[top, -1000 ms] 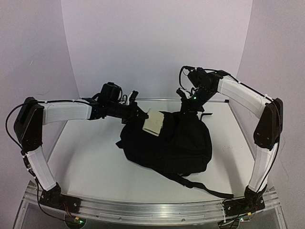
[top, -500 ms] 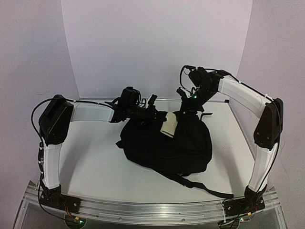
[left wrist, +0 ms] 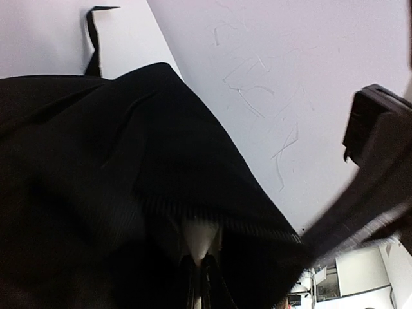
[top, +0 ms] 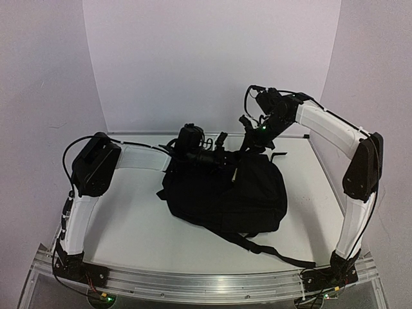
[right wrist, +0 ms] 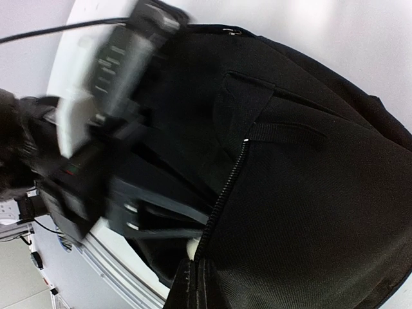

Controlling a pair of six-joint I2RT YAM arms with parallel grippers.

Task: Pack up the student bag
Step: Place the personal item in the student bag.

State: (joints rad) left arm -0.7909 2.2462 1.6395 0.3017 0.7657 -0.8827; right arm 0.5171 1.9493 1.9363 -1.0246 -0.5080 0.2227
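The large black soft fabric backpack (top: 238, 199) lies slumped in the middle of the white worktop (top: 129, 219), towards its far side, with its opening turned to the left. One black strap (top: 277, 254) trails from it across the worktop to the near right. In the right wrist view a black zipper (right wrist: 228, 187) runs along the edge of the opening.

The white-and-black left arm (top: 138, 156) reaches in from the left, and its jaws are at the mouth of the backpack, under a fold of the black fabric. They are closed on a pale cream flat item (left wrist: 201, 238), of which only a sliver shows in the top view (top: 235, 172); what it is cannot be told.

The white-and-black right arm (top: 328, 129) comes down from the far right. Its jaws are closed, pinching the backpack's fabric at the upper edge of the opening, just beside the left arm's wrist.

Both arms are bolted to a silver metal rail (top: 206, 283) along the worktop's near edge.
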